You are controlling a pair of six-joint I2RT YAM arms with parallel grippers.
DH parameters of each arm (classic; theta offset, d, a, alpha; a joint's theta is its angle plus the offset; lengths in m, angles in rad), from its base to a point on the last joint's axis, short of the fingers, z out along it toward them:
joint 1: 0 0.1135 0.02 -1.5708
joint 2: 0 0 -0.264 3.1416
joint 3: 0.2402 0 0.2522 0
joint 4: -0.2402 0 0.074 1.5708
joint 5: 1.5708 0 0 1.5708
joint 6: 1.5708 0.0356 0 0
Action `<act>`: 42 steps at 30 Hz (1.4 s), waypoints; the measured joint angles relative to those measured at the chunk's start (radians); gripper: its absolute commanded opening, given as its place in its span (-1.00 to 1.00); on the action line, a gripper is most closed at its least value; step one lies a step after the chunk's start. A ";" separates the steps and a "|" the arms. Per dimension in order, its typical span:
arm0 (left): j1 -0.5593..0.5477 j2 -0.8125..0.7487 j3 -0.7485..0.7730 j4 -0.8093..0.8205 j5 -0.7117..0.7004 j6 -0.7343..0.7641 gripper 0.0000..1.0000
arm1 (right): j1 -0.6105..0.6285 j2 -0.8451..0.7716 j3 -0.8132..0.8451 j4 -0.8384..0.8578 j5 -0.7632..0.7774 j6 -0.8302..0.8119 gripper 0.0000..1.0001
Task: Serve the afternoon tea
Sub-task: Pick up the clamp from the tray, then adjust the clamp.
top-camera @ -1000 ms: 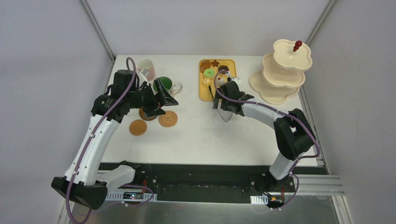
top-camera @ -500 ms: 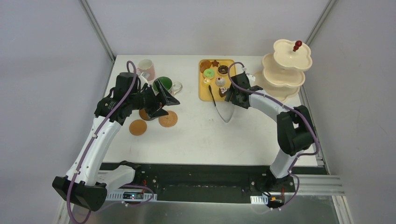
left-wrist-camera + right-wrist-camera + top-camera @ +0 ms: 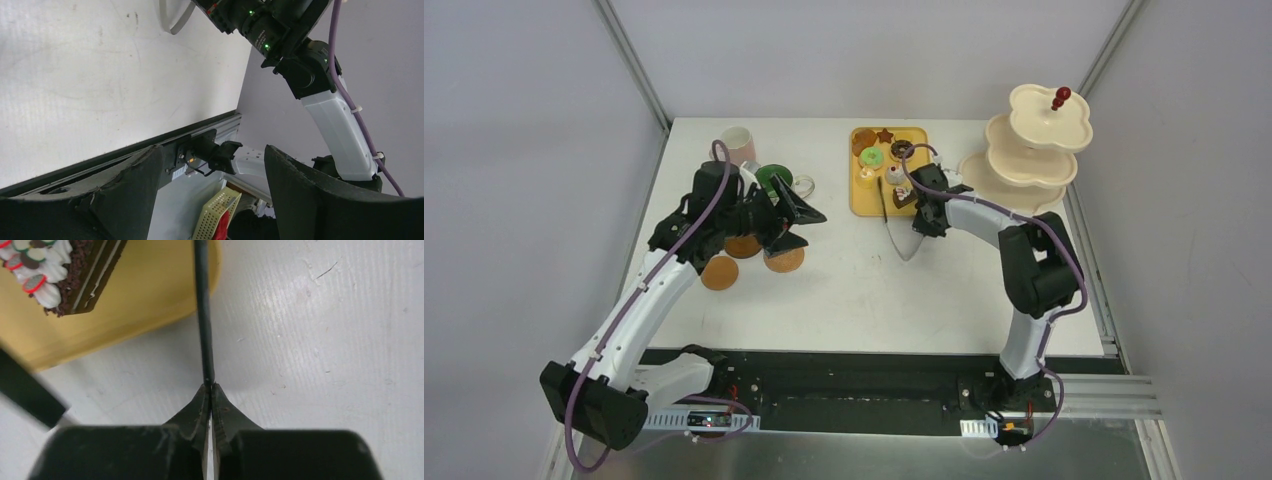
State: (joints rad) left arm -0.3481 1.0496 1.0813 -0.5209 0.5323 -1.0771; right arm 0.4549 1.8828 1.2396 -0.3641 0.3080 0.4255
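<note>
My right gripper is shut on one thin arm of the black tongs, just off the near right corner of the yellow tray. A chocolate cake slice and other toy pastries lie on the tray. My left gripper is open and holds nothing, turned sideways above the coasters. Behind it stand the green-lined mug and the pink mug. The cream mug is hidden. The cream tiered stand is at the back right.
Two more coasters lie partly under my left arm. The red knob tops the stand. Grey walls close in on both sides, and a black rail runs along the near table edge.
My right gripper has shut on the tongs arm after hovering open near the tray. My left arm has barely moved, still over the coasters and in front of the green-lined mug.
</note>
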 measured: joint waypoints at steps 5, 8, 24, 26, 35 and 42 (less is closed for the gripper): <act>-0.079 0.084 0.000 0.117 -0.020 -0.048 0.57 | 0.000 -0.090 0.000 -0.030 -0.008 -0.034 -1.00; -0.120 0.143 0.002 0.185 -0.032 -0.069 0.66 | -0.001 -0.203 0.000 -0.036 -0.030 -0.075 -1.00; -0.224 0.375 0.226 0.290 -0.155 0.024 0.60 | 0.051 -0.508 0.063 -0.259 -0.378 -0.119 -1.00; -0.229 0.375 0.229 0.287 -0.171 0.038 0.47 | 0.063 -0.510 0.063 -0.278 -0.388 -0.106 -1.00; -0.235 0.401 0.259 0.244 -0.204 0.066 -0.99 | 0.116 -0.512 0.093 -0.339 -0.395 -0.085 -0.41; -0.235 0.401 0.259 0.235 -0.214 0.034 -1.00 | 0.123 -0.531 0.117 -0.301 -0.407 -0.022 0.99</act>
State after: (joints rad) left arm -0.5831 1.4506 1.3403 -0.2863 0.3180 -1.0431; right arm 0.5777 1.3521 1.3571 -0.6655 -0.0990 0.4034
